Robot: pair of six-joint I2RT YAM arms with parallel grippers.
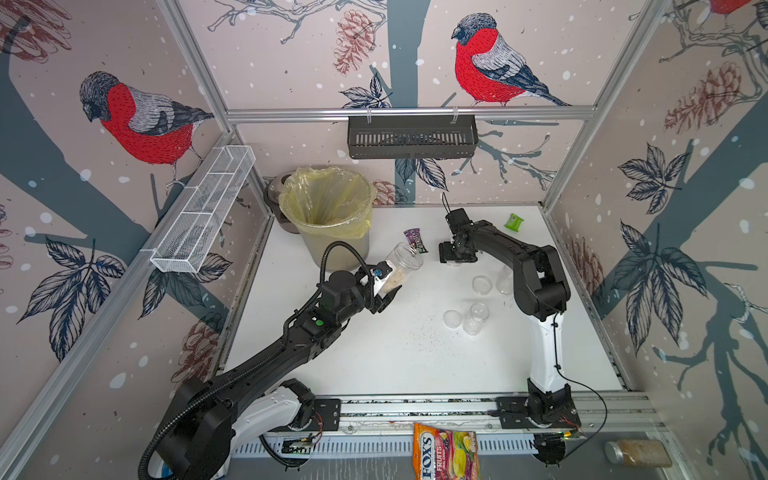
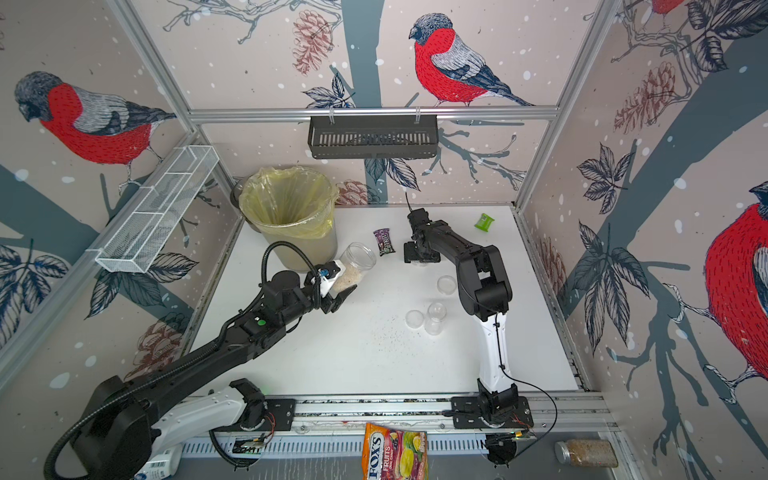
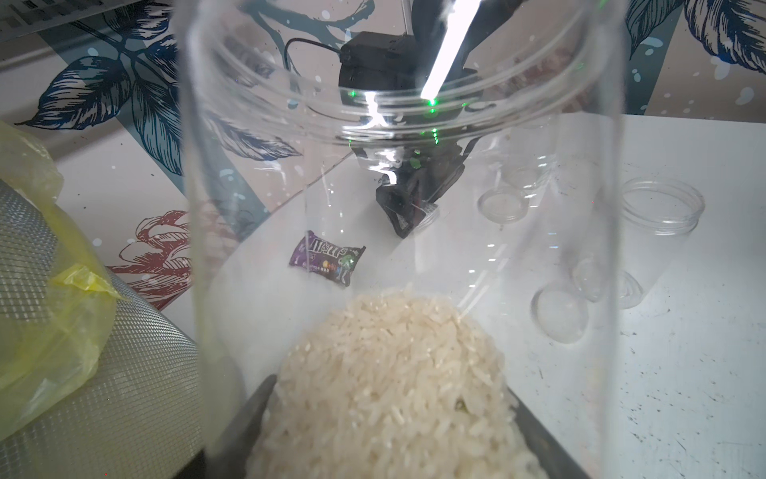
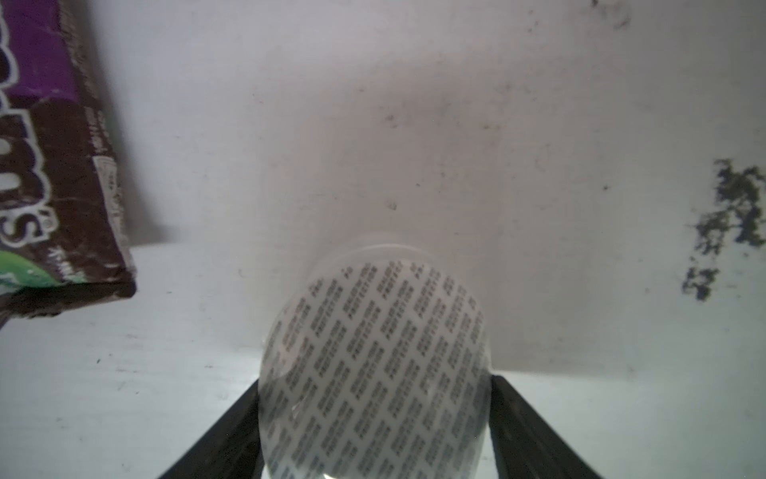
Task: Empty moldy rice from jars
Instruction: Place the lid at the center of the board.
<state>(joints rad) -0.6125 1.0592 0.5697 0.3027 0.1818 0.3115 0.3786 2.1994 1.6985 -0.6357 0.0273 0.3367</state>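
The jar (image 1: 406,258) is held tilted by the closed left gripper (image 1: 388,287) beside the bin (image 1: 332,249) (rice (image 3: 393,373) kept inside, ready for pouring). Its lid (image 4: 377,331) is laid on the table (image 1: 374,357) between the right gripper's (image 4: 375,392) jaws; whether it is pinched cannot be told.

left pincer (image 1: 388,287) grips tilted jar (image 1: 406,257) | rice (image 1: 393,282) inside | beside bin (image 1: 340,248)

The rice (image 3: 393,373) was pale beige-white, its jar (image 1: 407,254) clear. The bin liner (image 1: 328,199) was translucent yellow, the M&M's packet (image 1: 415,242) purple and brown, the lid (image 4: 377,373) silver-white with rows of grey print.
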